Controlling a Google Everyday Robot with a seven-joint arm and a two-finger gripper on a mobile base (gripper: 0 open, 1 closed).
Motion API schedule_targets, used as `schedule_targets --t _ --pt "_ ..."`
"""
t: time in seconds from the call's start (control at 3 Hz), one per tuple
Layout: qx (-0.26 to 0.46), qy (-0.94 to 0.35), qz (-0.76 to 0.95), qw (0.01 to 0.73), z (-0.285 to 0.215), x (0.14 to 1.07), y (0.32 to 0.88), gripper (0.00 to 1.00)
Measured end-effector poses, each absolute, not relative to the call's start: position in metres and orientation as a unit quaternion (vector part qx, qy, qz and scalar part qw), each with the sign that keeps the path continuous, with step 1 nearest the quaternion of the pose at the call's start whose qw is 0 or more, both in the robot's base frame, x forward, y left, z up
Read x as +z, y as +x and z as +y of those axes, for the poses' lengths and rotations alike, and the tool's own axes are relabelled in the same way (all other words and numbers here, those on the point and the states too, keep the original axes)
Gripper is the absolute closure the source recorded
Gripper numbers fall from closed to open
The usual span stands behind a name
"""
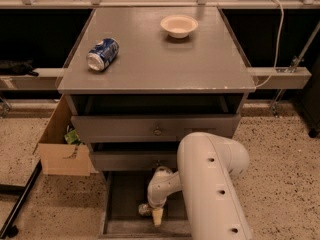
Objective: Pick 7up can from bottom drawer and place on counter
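Down low, 1 gripper (154,213) hangs inside the open bottom drawer (122,199), near its front edge, with the 7up can (144,209) right against its left side (whether the claw grips it, I cannot tell). The drawer floor to the left lies bare. Above, 2 shallower drawers (125,128) sit part open, and 1 cardboard box (62,156) stands left. On the counter (165,79) are 1 blue and white can (102,54) on its side and 1 bowl (179,25) at the back, leaving the front and right bare.

White gripper (152,213) hangs in grey bottom drawer (125,199); blue-white can (102,54) on grey counter (165,61).
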State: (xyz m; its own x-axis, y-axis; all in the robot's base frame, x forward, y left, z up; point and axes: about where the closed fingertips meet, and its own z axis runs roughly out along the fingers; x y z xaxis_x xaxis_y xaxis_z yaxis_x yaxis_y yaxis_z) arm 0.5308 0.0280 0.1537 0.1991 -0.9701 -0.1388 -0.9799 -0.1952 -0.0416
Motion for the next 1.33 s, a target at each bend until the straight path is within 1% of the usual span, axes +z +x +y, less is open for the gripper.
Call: schedule_targets --t 0.33,0.67,1.0,1.33 --pt "0.05 -0.764 0.641 0.043 0.0262 0.1207 0.5372 0.0" --pt "0.05 -0.764 0.641 0.043 0.0262 0.1207 0.5372 0.0" --pt "0.05 -0.764 0.641 0.043 0.0262 0.1207 0.5371 0.18" --pt "0.05 -0.764 0.641 0.043 0.0262 0.1207 0.5371 0.41"
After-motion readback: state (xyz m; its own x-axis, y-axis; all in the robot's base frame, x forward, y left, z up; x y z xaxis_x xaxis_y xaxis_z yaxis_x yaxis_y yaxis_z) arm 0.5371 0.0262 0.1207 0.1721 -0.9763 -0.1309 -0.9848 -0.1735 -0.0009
